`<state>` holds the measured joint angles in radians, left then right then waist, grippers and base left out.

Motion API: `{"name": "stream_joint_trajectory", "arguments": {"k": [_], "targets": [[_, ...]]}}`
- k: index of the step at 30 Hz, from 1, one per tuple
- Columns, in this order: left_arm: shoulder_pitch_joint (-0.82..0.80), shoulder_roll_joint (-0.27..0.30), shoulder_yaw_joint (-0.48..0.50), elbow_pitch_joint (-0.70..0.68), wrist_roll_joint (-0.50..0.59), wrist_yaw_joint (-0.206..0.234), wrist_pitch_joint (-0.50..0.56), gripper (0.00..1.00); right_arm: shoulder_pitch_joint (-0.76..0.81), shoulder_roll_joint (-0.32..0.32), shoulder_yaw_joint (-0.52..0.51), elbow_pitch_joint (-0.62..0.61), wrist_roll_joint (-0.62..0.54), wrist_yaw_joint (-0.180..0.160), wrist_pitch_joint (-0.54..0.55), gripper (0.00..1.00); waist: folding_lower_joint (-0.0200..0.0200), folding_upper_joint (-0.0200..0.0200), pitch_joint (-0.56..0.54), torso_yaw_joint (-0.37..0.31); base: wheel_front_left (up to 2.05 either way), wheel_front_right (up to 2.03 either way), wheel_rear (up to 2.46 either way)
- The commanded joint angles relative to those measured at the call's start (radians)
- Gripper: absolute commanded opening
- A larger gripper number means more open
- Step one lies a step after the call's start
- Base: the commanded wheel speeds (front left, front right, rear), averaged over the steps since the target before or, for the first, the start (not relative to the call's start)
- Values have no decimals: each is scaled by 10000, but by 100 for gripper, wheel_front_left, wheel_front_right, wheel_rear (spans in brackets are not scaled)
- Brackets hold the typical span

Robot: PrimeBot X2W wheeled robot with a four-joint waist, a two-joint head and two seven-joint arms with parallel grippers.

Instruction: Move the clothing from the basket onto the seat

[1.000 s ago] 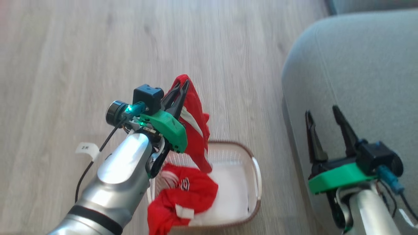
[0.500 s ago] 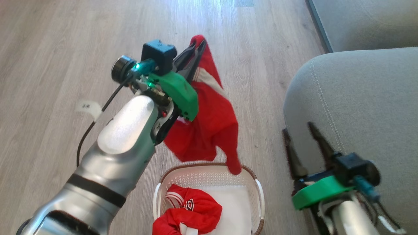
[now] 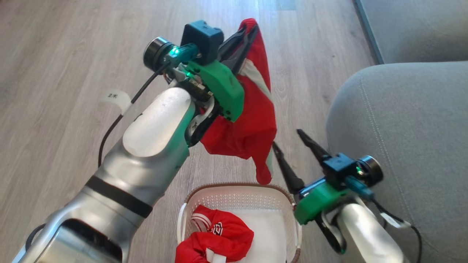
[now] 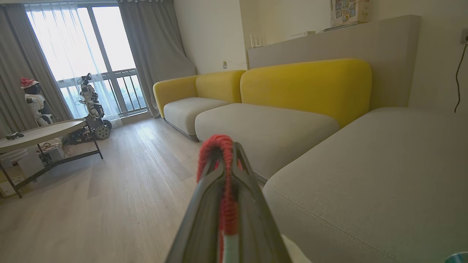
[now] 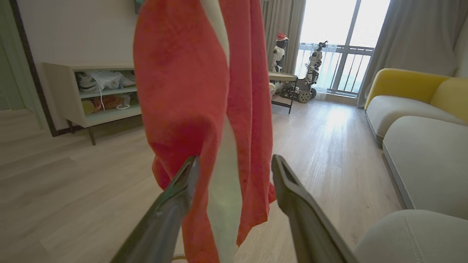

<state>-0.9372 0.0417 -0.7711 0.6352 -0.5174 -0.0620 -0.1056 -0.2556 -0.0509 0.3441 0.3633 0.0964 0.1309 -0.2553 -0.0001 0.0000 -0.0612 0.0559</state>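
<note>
My left gripper (image 3: 245, 32) is shut on the top edge of a red garment (image 3: 252, 120) with white stripes, which hangs free above the basket (image 3: 239, 190). In the left wrist view the red hem (image 4: 219, 149) is pinched between the fingers. A second red garment (image 3: 217, 235) with a white label lies in the basket's left half. My right gripper (image 3: 289, 140) is open just right of the hanging cloth; in the right wrist view the cloth (image 5: 204, 95) hangs between and beyond its fingers. The grey seat (image 3: 402, 146) is at the right.
Pale wood floor (image 3: 73, 73) spreads to the left and beyond. Further grey cushions with yellow backs (image 4: 303, 84) run along the wall. A round table (image 4: 40, 133) and a low shelf unit (image 5: 91, 95) stand across the room.
My left gripper has lifted the red garment fully out of the basket. My right gripper has swung left from the seat toward the hanging cloth. The head camera has shifted too.
</note>
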Motion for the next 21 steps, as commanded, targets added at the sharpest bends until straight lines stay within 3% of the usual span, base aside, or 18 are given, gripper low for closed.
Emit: {"name": "stream_joint_trajectory", "arguments": {"k": [1, 13, 15, 16, 17, 21], "targets": [[-788, 131, 271, -377, -63, 11, -5, 0, -469, 7, 262, -206, -52, -2, -65, 100, 1, 0, -19, 66, 0, 0, 0], [-803, 88, -738, -1095, -757, 251, -146, 0, -1804, 7, 961, 1613, 316, -2, -65, 100, 1, 0, -133, 637, 0, 0, 0], [-735, 88, -877, -1203, -905, 310, -169, 0, -1978, 7, 1058, 1853, 411, -2, -65, 60, 1, 0, -154, 706, 0, 0, 0], [-696, 87, -923, -1218, -960, 351, -175, 0, -2053, 7, 1063, 1922, 436, -2, -65, 24, 1, 0, -162, 730, 0, 0, 0], [-655, 87, -955, -1197, -998, 393, -174, 0, -2105, 7, 1034, 1943, 470, -2, -65, 0, 1, 0, -170, 750, 0, 0, 0], [-439, 87, -949, -974, -1161, 513, -183, 0, -2134, 7, 719, 1832, 479, -2, -65, 0, 1, 0, -191, 752, 0, 0, 0]]}}
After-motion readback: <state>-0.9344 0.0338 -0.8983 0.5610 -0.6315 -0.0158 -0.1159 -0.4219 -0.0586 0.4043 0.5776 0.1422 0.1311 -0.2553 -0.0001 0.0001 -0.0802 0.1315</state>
